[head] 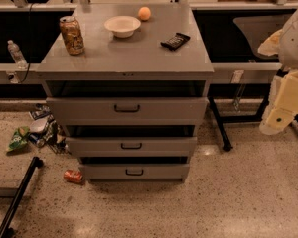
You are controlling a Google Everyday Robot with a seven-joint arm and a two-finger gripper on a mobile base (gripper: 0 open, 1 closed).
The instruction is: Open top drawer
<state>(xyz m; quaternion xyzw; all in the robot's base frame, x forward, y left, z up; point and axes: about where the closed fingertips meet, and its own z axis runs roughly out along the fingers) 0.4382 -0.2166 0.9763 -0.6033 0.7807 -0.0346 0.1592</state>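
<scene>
Top drawer (126, 111) partly out; can (71, 34), bowl (122, 26), orange (144, 13) above it. Gripper (279, 115) well right of it; open.

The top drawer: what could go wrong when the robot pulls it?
1. The robot's pale hand sits far right of the grey cabinet, well away from the top grey metal drawer's small dark bar handle; two lower drawers carry similar handles, so it might grab the wrong one.
2. A hard tug could shake the cabinet, and the round orange fruit or tall drink can on top might roll or tip.
</scene>
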